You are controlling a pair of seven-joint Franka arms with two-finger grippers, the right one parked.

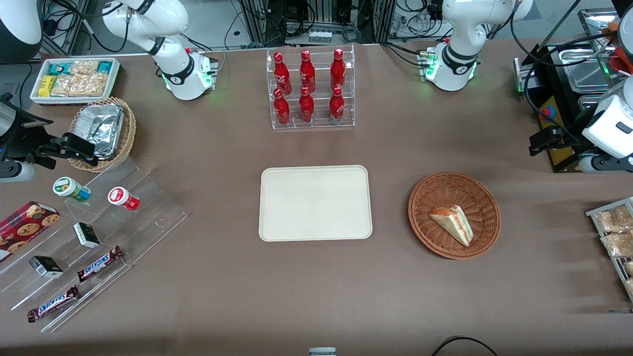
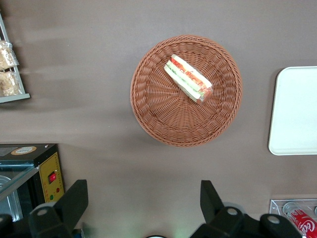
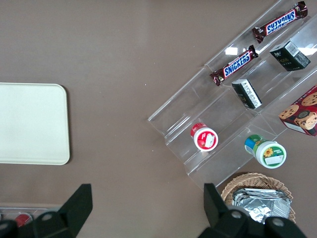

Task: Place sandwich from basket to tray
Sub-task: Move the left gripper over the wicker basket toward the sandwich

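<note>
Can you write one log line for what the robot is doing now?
gripper: open, high above table | sandwich: in basket | tray: bare | step: not yet grasped

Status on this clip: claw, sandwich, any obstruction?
Claw open, high above table, clear of basket. Sandwich in basket, untouched. Tray bare; nothing between.

Working arm, glossy white rounded casing [image 1: 457, 29]: black band with a white mark round the lower joint; green indicator lights at the round base; black cables trailing to the base.
Black two-finger gripper [image 2: 141, 196]: matte wedge-shaped fingers [image 2: 73, 201] set wide apart, round screw bosses at the knuckles; held above the brown table [image 1: 316, 296] toward the working arm's end.
</note>
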